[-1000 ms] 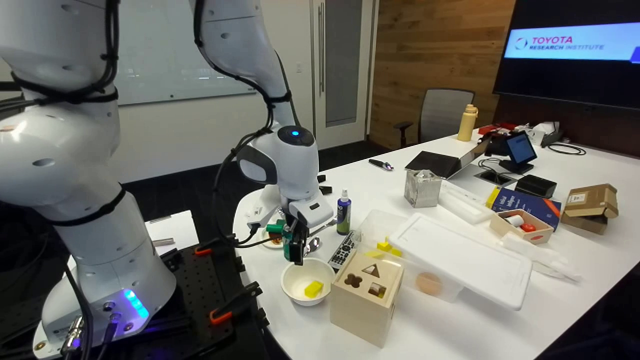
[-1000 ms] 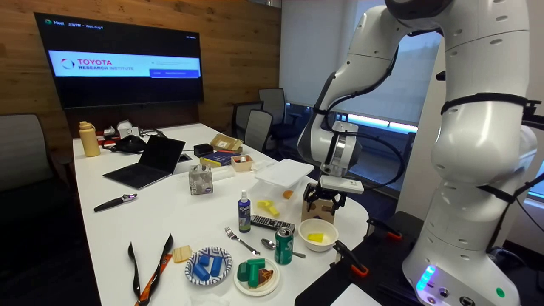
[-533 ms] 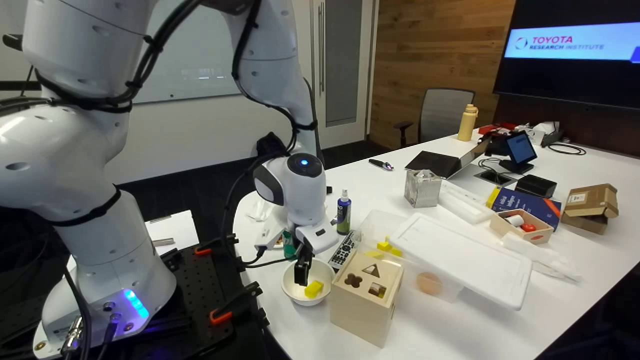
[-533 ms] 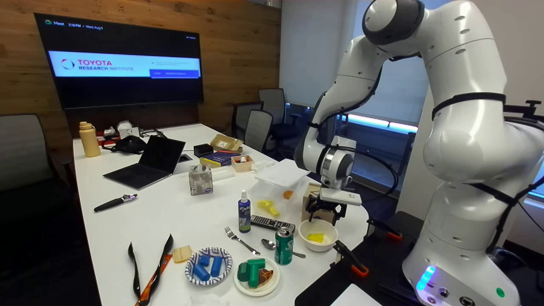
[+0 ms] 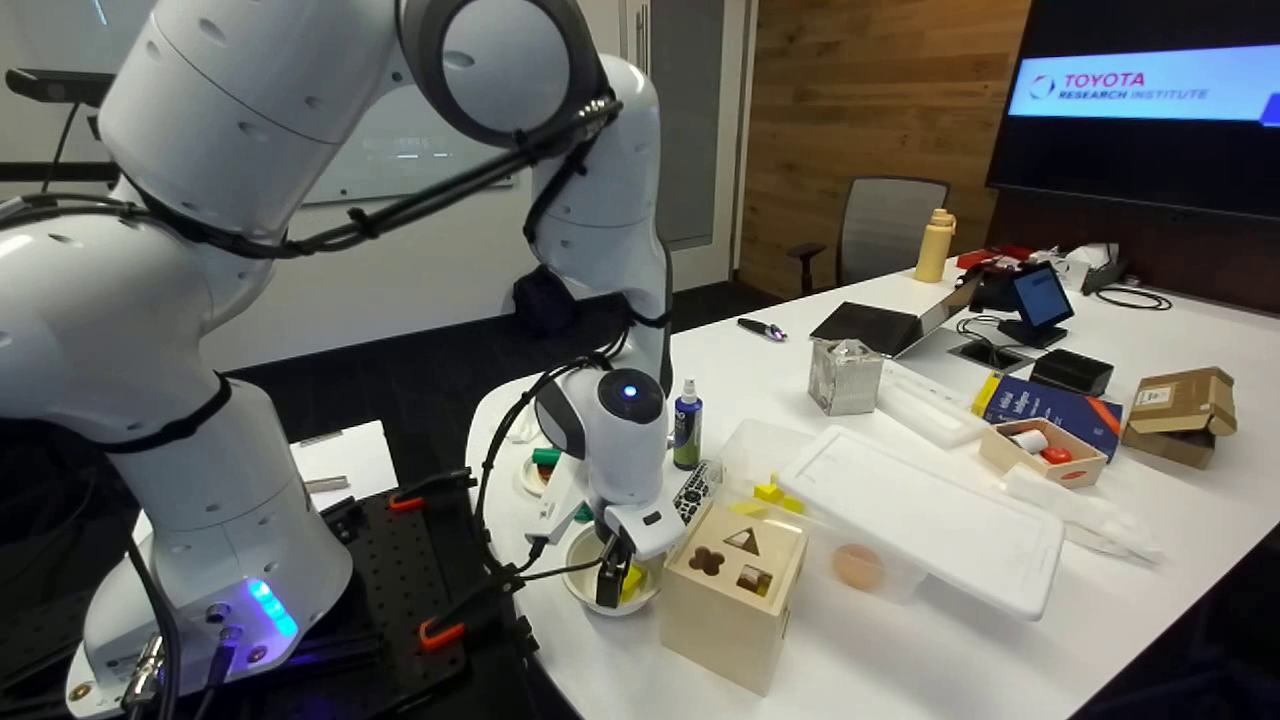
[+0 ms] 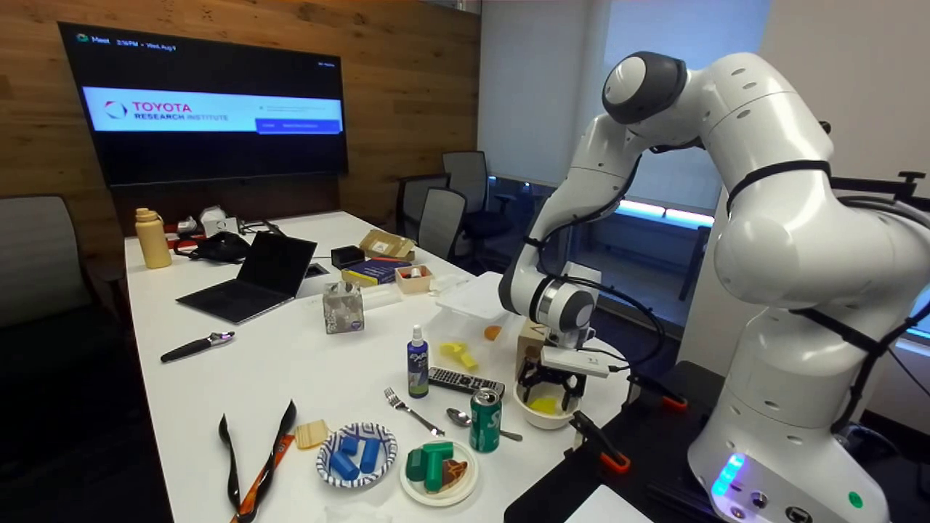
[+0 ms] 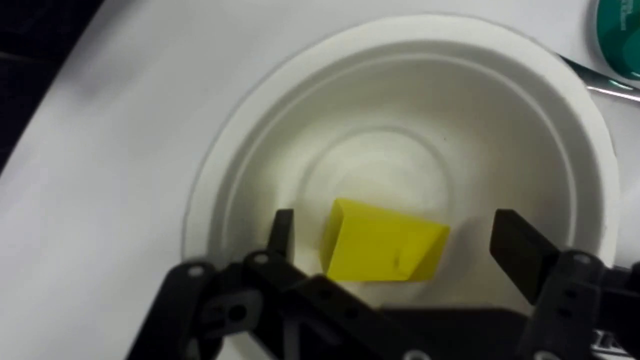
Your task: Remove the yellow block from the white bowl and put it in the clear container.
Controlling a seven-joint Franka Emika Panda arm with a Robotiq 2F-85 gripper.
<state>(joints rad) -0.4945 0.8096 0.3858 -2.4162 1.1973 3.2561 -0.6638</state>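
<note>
The yellow block (image 7: 385, 242) lies in the white bowl (image 7: 425, 27), off the middle of its floor. The block shows in both exterior views (image 5: 632, 582) (image 6: 543, 404), partly hidden by the gripper in one of them. My gripper (image 7: 392, 225) is open and points down over the bowl, with one finger on each side of the block and a gap on both sides. In both exterior views the gripper (image 5: 612, 575) (image 6: 548, 398) is low at the bowl. The clear container (image 5: 905, 585) holds several yellow pieces and a round orange-brown item.
A white lid (image 5: 920, 515) lies tilted across part of the container. A pale wooden box (image 5: 725, 620) stands right beside the bowl, between it and the container. A green can (image 6: 485, 421), a spoon (image 6: 459, 416), a remote (image 6: 465, 381) and a spray bottle (image 6: 418, 363) stand or lie nearby.
My gripper has come down from above the bowl's far side to low over the block, moving down in both exterior views. It stays open. The block and bowl have not moved.
</note>
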